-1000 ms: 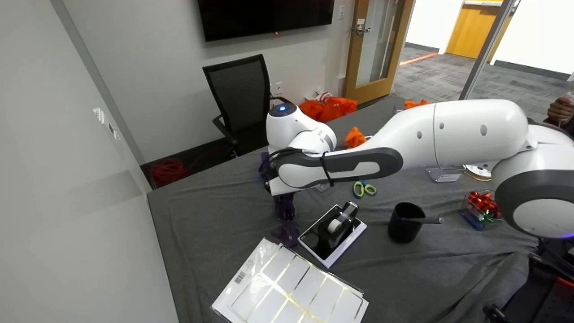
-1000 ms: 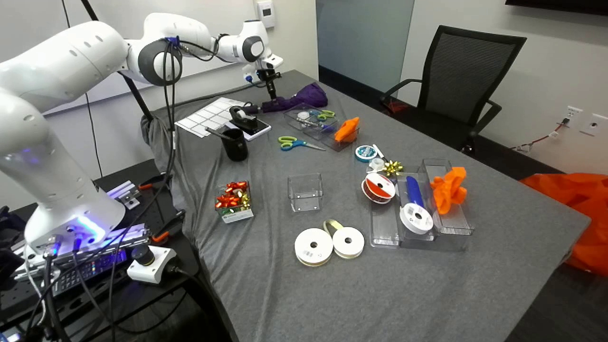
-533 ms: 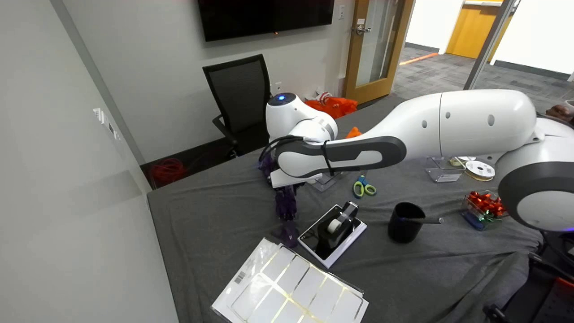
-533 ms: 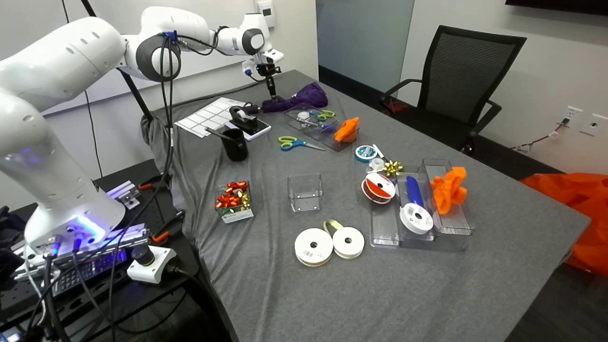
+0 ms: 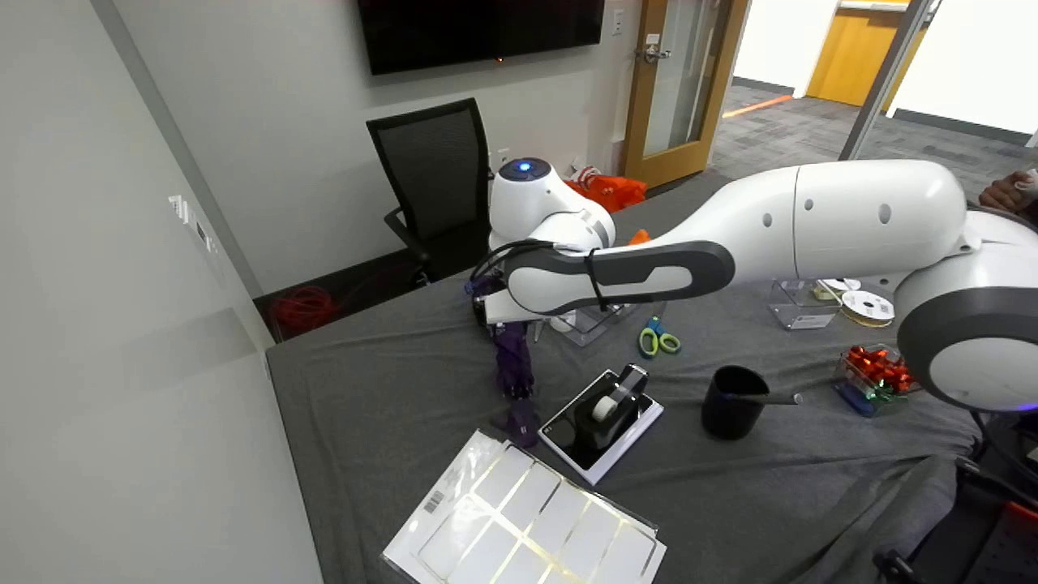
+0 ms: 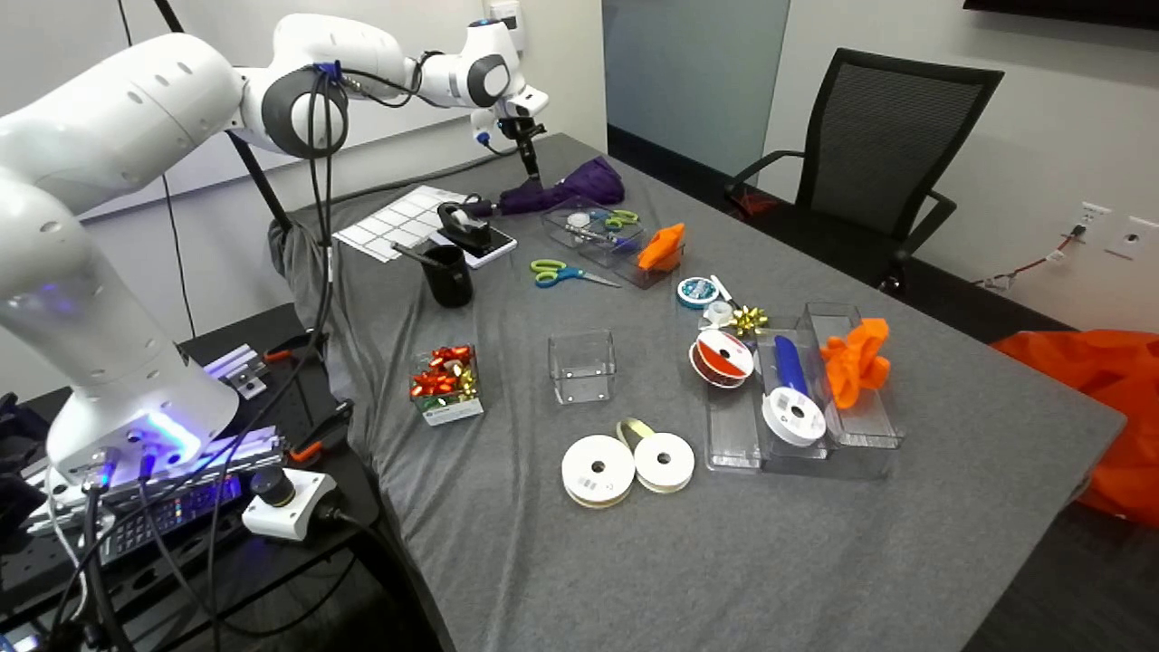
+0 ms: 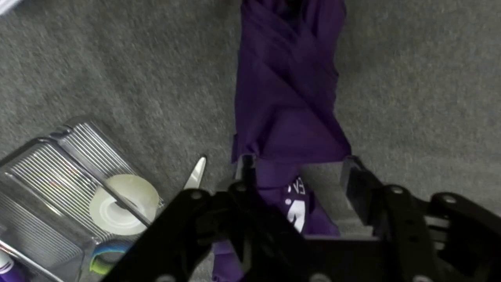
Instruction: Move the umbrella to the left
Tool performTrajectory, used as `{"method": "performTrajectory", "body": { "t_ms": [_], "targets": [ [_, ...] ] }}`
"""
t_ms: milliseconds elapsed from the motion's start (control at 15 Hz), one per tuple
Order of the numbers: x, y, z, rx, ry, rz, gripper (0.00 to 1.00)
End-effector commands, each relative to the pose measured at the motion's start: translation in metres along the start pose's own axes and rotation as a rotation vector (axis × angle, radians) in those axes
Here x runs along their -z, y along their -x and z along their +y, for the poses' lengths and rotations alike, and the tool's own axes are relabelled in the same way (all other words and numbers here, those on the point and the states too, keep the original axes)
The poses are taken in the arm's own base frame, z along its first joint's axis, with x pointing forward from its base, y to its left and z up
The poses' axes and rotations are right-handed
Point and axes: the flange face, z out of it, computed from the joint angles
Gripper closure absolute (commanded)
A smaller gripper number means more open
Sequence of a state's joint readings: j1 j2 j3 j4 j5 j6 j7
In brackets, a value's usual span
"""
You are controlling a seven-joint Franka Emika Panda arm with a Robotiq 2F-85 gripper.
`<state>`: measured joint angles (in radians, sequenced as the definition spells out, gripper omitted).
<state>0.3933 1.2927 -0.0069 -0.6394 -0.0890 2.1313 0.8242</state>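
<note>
The umbrella, a long folded purple bundle, lies on the grey cloth; it shows in both exterior views. Its wide end points toward the chair side and its slim dark end lies near the white sheet. In the wrist view the purple fabric, with white print, runs between the fingers. My gripper is open, one finger on each side of the umbrella, the left finger close against the fabric. In an exterior view the gripper points down at the umbrella's middle. In an exterior view the arm hides most of the gripper and the wide end.
A tape dispenser on a white box and a white label sheet lie by the slim end. A clear tray with a tape roll sits close beside the umbrella. Scissors and a black cup stand nearby.
My gripper has moved a little along the umbrella toward its wide end and tilted slightly. The umbrella stays in place.
</note>
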Motion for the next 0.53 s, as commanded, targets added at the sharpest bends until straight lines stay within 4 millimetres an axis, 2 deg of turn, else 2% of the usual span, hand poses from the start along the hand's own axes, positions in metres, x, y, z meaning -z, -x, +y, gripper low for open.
{"method": "performTrajectory", "body": {
  "t_ms": [0,67,133,467],
  "targets": [
    [0.006,-0.019,0.009,-0.016,-0.064,0.028,0.1],
    [0.004,-0.02,0.012,-0.014,-0.055,0.025,0.02],
    [0.0,-0.02,0.016,-0.009,-0.032,0.014,0.01],
    [-0.021,-0.009,0.026,0.018,0.056,-0.042,0.0]
  ]
}}
